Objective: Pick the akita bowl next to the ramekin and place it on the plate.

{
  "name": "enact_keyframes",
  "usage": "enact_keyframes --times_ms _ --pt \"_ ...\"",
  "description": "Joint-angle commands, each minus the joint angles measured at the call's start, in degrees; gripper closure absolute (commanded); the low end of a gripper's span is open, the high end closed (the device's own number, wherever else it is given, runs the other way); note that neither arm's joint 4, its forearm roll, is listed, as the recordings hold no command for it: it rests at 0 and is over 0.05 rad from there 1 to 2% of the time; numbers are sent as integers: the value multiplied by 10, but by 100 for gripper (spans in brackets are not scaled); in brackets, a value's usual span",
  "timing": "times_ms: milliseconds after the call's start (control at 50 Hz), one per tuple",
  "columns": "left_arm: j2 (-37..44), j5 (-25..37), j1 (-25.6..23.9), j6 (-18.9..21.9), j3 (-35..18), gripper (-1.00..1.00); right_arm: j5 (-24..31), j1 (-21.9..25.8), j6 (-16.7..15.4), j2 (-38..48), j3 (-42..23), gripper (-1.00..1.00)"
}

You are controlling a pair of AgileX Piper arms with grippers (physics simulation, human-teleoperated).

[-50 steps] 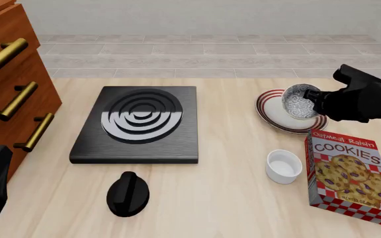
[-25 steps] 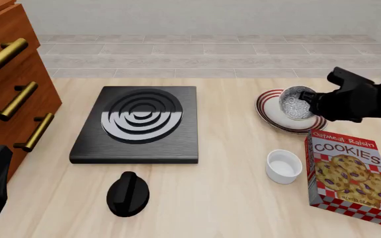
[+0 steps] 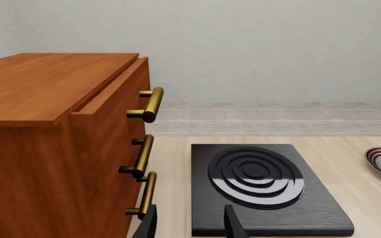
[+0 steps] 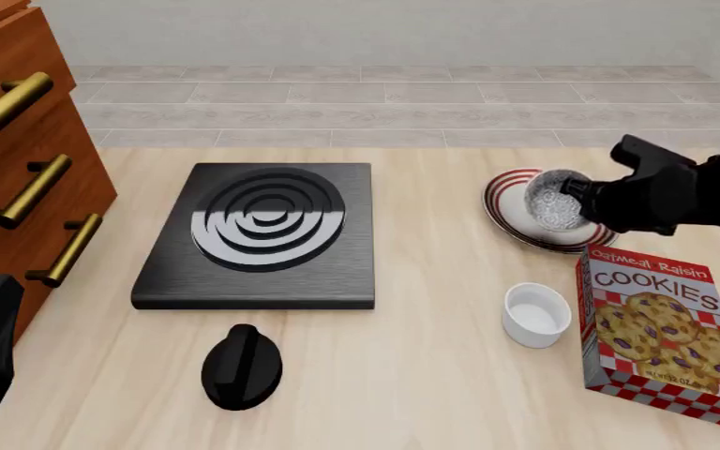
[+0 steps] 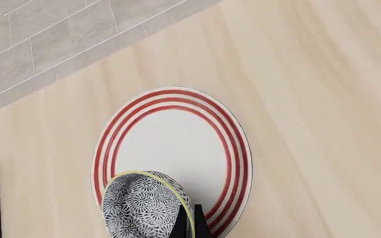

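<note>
One step left: right gripper (image 4: pixel 585 199) clamps akita bowl (image 4: pixel 555 200) tilted over plate (image 4: pixel 510 208); next, level, lower, release.

Front view: high, fixed, facing forward over the table (image 4: pixel 435 375). Right wrist: close, straight down on the plate (image 5: pixel 177 144). Left wrist: low, sharing the hotplate (image 3: pixel 263 191) with the front view.

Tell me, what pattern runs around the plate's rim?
Red concentric rings on the round white plate, clearest in the right wrist view.
</note>
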Motion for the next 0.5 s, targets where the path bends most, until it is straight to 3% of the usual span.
enact_keyframes --times_ms 20,500 --pt "0 0 0 0 0 -100 -2 -2 1 14 -12 100" --pt "0 0 0 0 0 -100 -3 -11 -19 43 -34 100"
